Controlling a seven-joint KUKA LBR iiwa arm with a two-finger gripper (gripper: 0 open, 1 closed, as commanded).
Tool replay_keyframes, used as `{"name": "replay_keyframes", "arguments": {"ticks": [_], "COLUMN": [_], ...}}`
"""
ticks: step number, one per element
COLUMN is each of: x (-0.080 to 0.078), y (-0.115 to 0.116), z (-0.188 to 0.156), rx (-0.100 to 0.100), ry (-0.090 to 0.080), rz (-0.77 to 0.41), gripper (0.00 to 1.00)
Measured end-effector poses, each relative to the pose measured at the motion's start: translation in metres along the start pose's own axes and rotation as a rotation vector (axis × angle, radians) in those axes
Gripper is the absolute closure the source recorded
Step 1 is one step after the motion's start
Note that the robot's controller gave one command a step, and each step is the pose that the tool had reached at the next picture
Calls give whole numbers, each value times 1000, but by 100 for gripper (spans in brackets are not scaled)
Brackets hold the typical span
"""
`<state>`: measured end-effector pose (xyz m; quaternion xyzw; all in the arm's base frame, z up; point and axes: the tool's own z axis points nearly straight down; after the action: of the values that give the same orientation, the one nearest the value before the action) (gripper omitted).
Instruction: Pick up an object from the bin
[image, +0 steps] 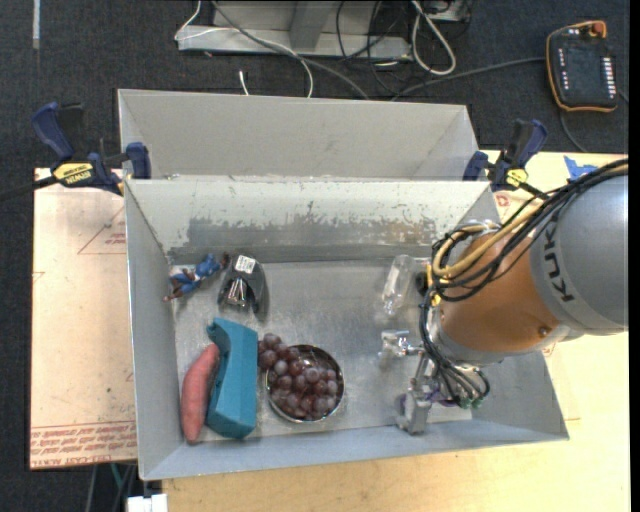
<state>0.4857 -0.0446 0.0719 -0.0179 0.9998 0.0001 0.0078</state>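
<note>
My gripper (414, 403) is low at the bin's front right, under the arm's orange cover, close to the front wall. A clear plastic thing (394, 287) lies just behind it, partly hidden by the arm, and a small shiny piece (396, 346) shows between the two. To the gripper's left sits a round dish of dark purple grapes (303, 382). I see nothing held in the gripper.
Left of the grapes lie a teal blue block-shaped thing (232, 378) and a pink sweet potato (197, 394) along the left wall. Further back left are a black and silver thing (243, 289) and a small blue and red toy (190, 276). The arm covers the bin's right side.
</note>
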Motion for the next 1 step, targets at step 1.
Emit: {"name": "replay_keyframes", "arguments": {"ticks": [1], "x": [5], "y": [-5], "z": [-72], "rx": [-2], "ry": [-1], "rz": [-109], "gripper": [0]}}
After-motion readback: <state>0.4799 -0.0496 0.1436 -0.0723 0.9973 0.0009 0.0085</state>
